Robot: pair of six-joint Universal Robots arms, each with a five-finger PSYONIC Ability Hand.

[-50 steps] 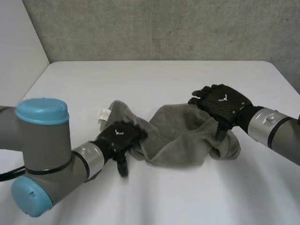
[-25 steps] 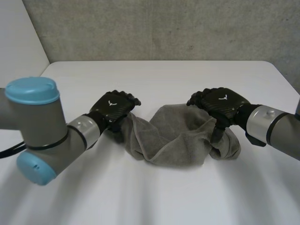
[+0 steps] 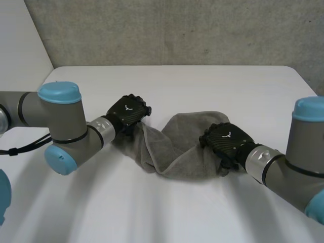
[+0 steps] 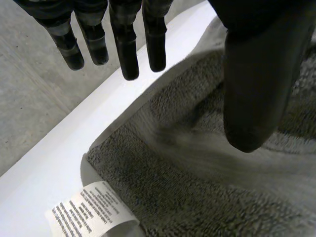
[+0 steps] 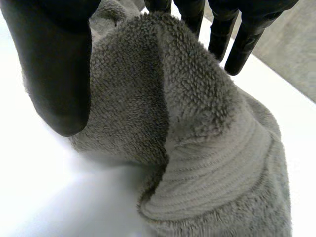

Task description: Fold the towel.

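While the towel (image 3: 169, 147) lies bunched in a crumpled band across the middle of the white table (image 3: 202, 86), your main risk is folding a heap rather than a flat cloth. Your right hand (image 3: 226, 140) is at the towel's right end, with a raised fold clamped between its thumb (image 5: 54, 64) and fingers (image 5: 237, 39); pull from there and you probably drag the whole bundle instead of spreading it. Your left hand (image 3: 127, 112) sits over the left end with its fingers (image 4: 128, 49) straight and apart from the thumb, gripping nothing, so that end may slip or trail. A white care label (image 4: 94, 216) pokes out at the edge beneath that hand and marks a hem worth catching. A rough grey wall (image 3: 177, 30) stands behind the table, well apart from the work. What blocks you is the towel's own tangle, which hides its corners.
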